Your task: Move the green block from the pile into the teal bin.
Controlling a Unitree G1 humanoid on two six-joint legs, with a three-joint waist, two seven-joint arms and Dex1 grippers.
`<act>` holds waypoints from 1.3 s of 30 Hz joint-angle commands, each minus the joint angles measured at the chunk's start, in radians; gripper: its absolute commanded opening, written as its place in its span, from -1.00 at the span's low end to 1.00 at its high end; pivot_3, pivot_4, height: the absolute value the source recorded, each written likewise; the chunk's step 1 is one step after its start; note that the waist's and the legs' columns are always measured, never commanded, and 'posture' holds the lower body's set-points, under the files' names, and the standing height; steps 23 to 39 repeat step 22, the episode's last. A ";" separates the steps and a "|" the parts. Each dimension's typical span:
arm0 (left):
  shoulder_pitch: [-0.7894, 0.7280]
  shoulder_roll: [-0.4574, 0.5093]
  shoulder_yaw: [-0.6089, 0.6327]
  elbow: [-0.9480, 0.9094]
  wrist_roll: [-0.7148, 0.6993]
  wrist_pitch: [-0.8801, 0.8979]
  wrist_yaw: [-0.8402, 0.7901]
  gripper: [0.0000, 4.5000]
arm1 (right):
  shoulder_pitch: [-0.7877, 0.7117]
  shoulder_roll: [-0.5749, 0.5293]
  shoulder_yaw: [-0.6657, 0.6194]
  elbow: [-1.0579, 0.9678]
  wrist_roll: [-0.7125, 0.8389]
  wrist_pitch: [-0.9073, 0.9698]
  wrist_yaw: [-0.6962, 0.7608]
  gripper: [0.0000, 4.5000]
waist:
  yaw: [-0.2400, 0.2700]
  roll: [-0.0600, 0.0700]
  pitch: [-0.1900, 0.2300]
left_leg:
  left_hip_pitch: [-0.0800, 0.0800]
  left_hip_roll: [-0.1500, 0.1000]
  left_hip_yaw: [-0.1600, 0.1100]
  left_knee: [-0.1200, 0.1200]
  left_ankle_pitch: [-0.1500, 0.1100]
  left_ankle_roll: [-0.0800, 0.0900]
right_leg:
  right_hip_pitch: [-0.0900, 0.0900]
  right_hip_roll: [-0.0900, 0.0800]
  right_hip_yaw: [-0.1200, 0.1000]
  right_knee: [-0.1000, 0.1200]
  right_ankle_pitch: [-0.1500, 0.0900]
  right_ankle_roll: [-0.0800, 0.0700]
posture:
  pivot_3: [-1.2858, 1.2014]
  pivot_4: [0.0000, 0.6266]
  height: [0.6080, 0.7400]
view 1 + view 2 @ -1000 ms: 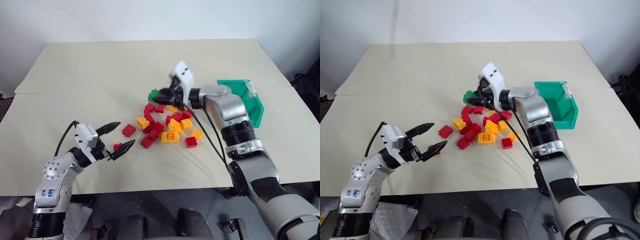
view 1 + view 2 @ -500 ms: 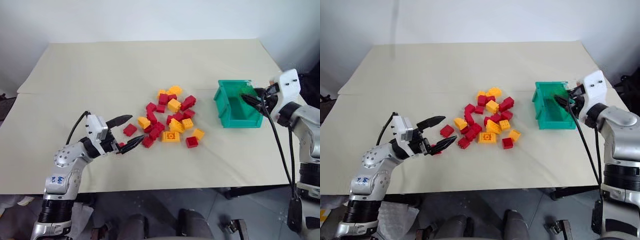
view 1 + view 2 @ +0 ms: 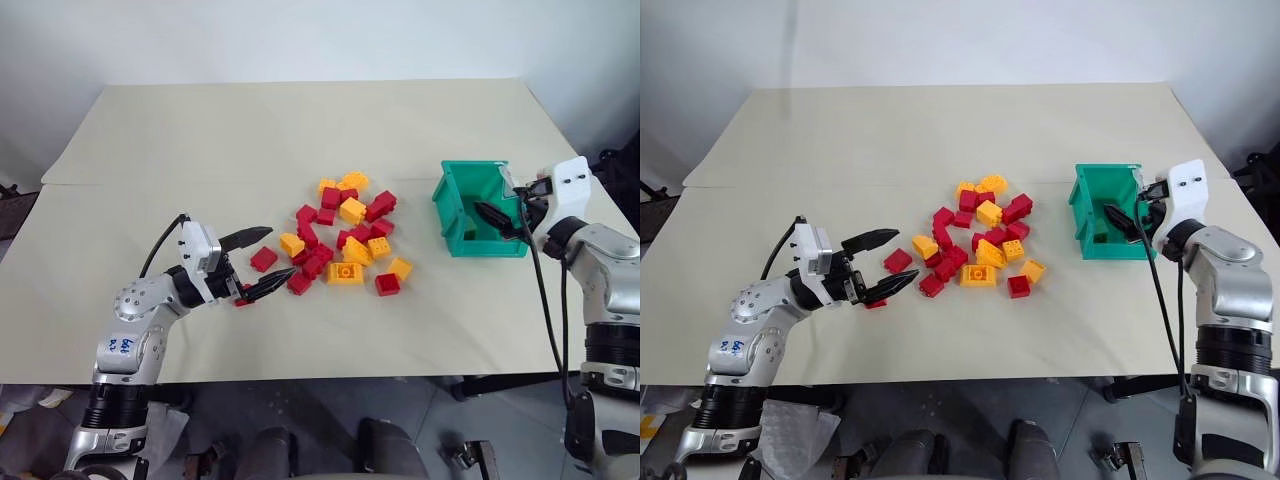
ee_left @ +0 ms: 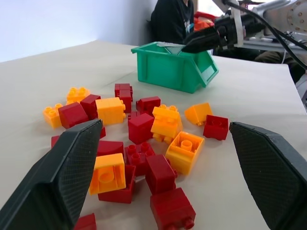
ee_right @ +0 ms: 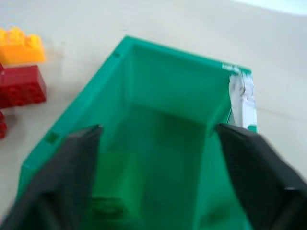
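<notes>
Green block [image 5: 115, 184] already down inside teal bin [image 3: 455, 215] at right, apart from red and yellow pile [image 3: 345, 240] mid-table. Right gripper [image 3: 510, 210] spread wide above bin, empty. Left gripper [image 3: 252, 262] also spread, empty, near pile. Task judged essentially done; only withdrawal left.

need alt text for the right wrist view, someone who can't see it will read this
The right tool, fingers open, hangs over the open top of the teal bin, and the green block lies blurred inside, free of the fingers. Beyond the bin's rim, a yellow-orange brick and a red brick sit on the beige table.
</notes>
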 commanded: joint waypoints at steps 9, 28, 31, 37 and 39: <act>0.099 0.176 0.089 0.060 0.064 -0.114 -0.097 1.00 | 0.423 -0.051 -0.161 -0.524 0.418 -0.097 0.409 0.99 | -0.004 0.000 0.000 | 0.002 0.002 0.001 -0.001 -0.001 0.000 | 0.001 0.001 0.001 0.000 0.000 0.000 | 0.03 -0.52 1.00; 0.310 0.221 0.181 -0.048 0.039 -0.127 -0.082 1.00 | 0.701 -0.013 -0.052 -0.562 0.298 -0.376 0.533 0.99 | 0.006 -0.001 0.000 | 0.008 0.000 0.000 -0.001 -0.003 0.004 | 0.005 -0.001 0.009 -0.004 0.000 0.001 | 0.03 -0.52 1.00; 0.310 0.221 0.181 -0.048 0.039 -0.127 -0.082 1.00 | 0.701 -0.013 -0.052 -0.562 0.298 -0.376 0.533 0.99 | 0.006 -0.001 0.000 | 0.008 0.000 0.000 -0.001 -0.003 0.004 | 0.005 -0.001 0.009 -0.004 0.000 0.001 | 0.03 -0.52 1.00; 0.310 0.221 0.181 -0.048 0.039 -0.127 -0.082 1.00 | 0.701 -0.013 -0.052 -0.562 0.298 -0.376 0.533 0.99 | 0.006 -0.001 0.000 | 0.008 0.000 0.000 -0.001 -0.003 0.004 | 0.005 -0.001 0.009 -0.004 0.000 0.001 | 0.03 -0.52 1.00; 0.310 0.221 0.181 -0.048 0.039 -0.127 -0.082 1.00 | 0.701 -0.013 -0.052 -0.562 0.298 -0.376 0.533 0.99 | 0.006 -0.001 0.000 | 0.008 0.000 0.000 -0.001 -0.003 0.004 | 0.005 -0.001 0.009 -0.004 0.000 0.001 | 0.03 -0.52 1.00</act>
